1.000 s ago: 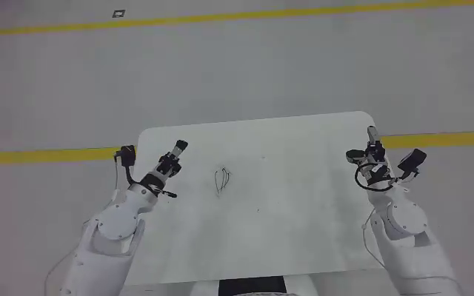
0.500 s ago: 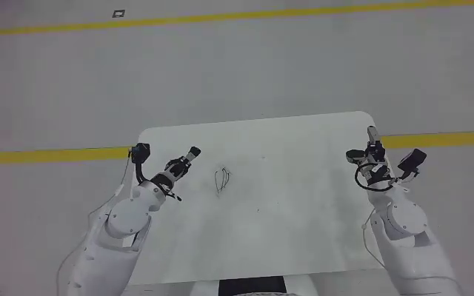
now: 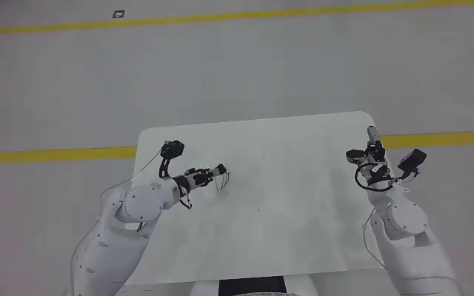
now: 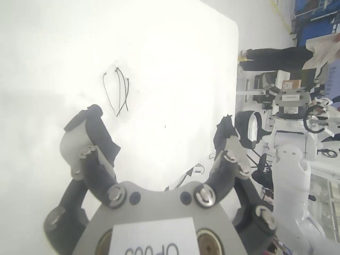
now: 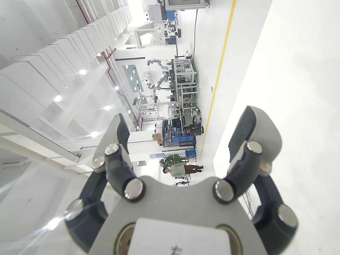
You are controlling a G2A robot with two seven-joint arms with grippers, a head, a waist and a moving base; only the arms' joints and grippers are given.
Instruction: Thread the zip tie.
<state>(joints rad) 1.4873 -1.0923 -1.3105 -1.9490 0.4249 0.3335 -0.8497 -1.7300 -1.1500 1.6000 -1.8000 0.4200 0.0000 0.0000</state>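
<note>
A white table (image 3: 296, 229) stands on a pale floor (image 3: 259, 66). The left gripper (image 3: 221, 171), jaws spread and holding nothing, hovers just beside the thin dark zip ties (image 3: 220, 185) lying near mid-table. The right gripper (image 3: 371, 135), likewise spread and empty, hangs at the table's right edge.

table (image 3: 296, 222): plain white.
zip ties (image 4: 118, 94): black.
left claw (image 4: 158, 116), right claw (image 5: 184, 118): black pads, pale grey shells, silver screws.
floor (image 3: 237, 66): pale grey, unpatterned.
yellow lines (image 3: 222, 16): one along the top view's upper edge, one at mid-frame.
</note>
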